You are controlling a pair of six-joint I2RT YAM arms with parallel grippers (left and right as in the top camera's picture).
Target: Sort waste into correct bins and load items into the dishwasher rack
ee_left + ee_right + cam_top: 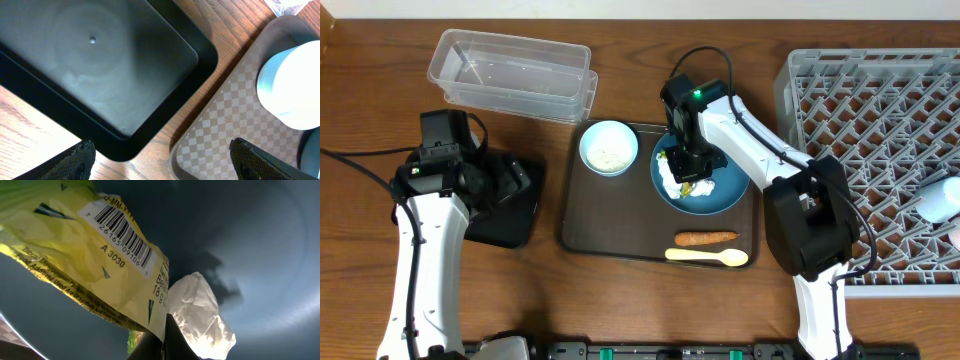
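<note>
two hands, one clenched on the wrapper

the right hand [688, 166] is down over the plate [732, 190], which sits on the right part of the brown tray [610, 218]. in the right wrist view its fingertips [172, 344] are pressed together. the lower edge of the yellow wrapper [75, 245] runs into them, so the hand is pinching that edge. the rest of the wrapper spreads up and left from the hand, with the barcode facing the camera. the crumpled paper [200, 312] lies on the plate just right of the fingertips, against the wrapper's edge. whether it touches the fingers i cannot tell.

the left hand [160, 161] is released, with its jaws wide and nothing in them. it hangs over a corner of the black tray [100, 65], just beside the brown tray's edge.

the bowl [609, 148], with rice [610, 156] in it, stands on the brown tray's rear left part, apart from both hands. the carrot [706, 238] and spoon [707, 257] lie side by side along the tray's front edge. the carrot is the nearer to the plate, and neither is touched by a hand. the tub [510, 75] stands at the rear left of the surface [620, 310]. the rack [880, 100] is at the right, with a pale cup [942, 198] in it.
</note>
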